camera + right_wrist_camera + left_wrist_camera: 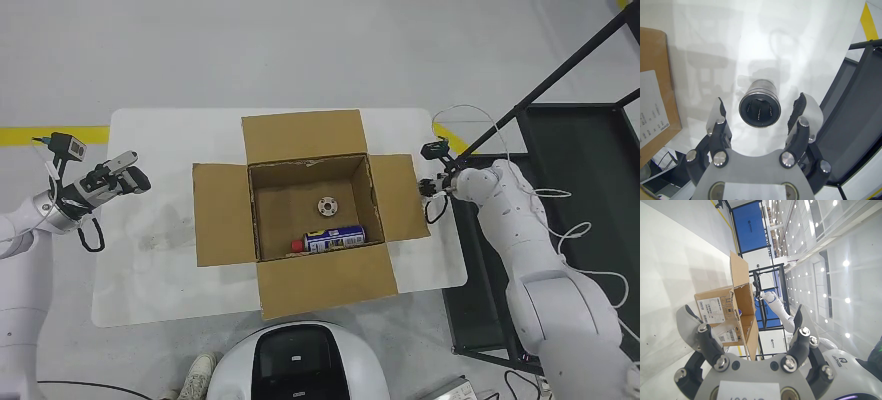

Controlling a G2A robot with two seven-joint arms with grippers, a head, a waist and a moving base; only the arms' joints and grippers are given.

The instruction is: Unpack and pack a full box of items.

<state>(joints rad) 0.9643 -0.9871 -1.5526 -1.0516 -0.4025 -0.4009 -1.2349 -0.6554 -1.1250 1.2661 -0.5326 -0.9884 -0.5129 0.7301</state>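
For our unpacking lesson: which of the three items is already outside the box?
The metal cylinder, on the table within the open right gripper; the spray can and ring lie inside the box.

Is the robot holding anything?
Nothing. Both the left gripper and right gripper are open; the metal tube sits between the right one's fingers, untouched.

The cardboard box [742,298] carries white shipping labels [710,310] with barcodes and fine print on one outer wall; the characters are too small to read. Beside them, black handling symbols [726,305] are printed directly on the cardboard. A lower label [728,337] bears a square code and a barcode. A further white label [653,108] on the box cardboard shows rows of small, illegible print. The can [335,239] inside the box has a blue-and-yellow printed wrap. Blue wall panels [751,228] carry dark lettering.
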